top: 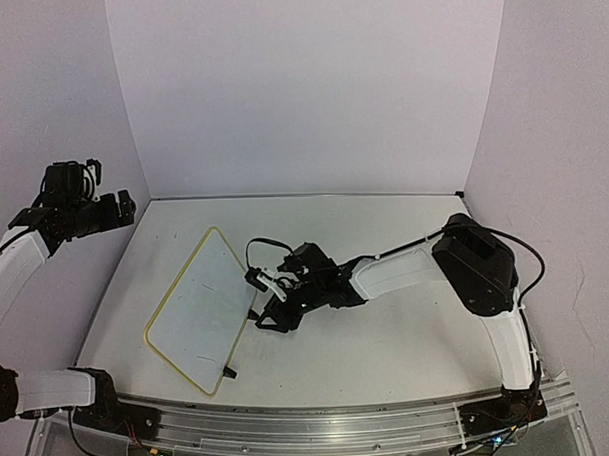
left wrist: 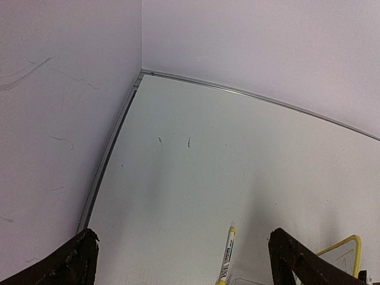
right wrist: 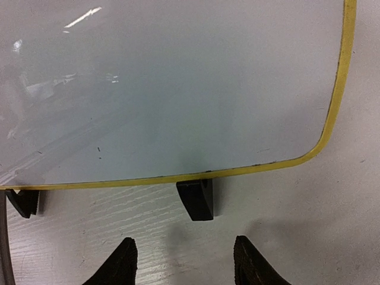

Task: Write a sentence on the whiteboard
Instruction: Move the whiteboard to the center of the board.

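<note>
The whiteboard lies flat at the table's left, with a thin yellow rim. In the right wrist view its board face shows only a few faint specks; no sentence is legible. My right gripper is open and empty at the board's right edge. Its fingers straddle the line of a black clip foot, a little short of it. My left gripper is raised at the far left, open and empty. A white marker with yellow ends lies on the table below it.
A second clip foot sits further along the same rim. White walls close the table on three sides, with a corner in the left wrist view. A metal rail runs along the near edge. One board corner lies right of the marker.
</note>
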Tool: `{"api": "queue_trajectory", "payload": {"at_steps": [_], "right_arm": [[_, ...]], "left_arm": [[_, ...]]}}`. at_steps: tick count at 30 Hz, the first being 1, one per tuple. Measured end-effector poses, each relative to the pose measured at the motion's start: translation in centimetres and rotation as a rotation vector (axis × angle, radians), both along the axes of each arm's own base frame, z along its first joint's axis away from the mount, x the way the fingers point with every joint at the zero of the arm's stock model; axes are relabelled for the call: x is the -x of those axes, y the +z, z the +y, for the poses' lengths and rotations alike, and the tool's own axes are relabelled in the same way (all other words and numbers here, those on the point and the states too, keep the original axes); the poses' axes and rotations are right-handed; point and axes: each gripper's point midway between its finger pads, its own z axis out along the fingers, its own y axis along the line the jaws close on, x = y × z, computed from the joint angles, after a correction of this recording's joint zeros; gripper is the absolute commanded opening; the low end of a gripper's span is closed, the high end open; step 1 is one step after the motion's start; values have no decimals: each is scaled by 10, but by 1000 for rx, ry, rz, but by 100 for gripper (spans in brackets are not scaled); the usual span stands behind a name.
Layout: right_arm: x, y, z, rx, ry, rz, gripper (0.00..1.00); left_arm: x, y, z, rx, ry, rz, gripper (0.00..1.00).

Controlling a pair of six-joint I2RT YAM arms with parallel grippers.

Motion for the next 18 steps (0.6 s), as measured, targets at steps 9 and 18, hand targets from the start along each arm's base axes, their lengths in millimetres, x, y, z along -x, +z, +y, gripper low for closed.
{"api": "queue_trajectory", "payload": {"at_steps": [9,18], "right_arm": [[0,-15,16,18,16,-29,47],[-10,-20,29,15,12,-71,28]], "left_arm": [[0,0,-2,6,-11,0,99],[0,0,-4,11,-17,1,99]]}}
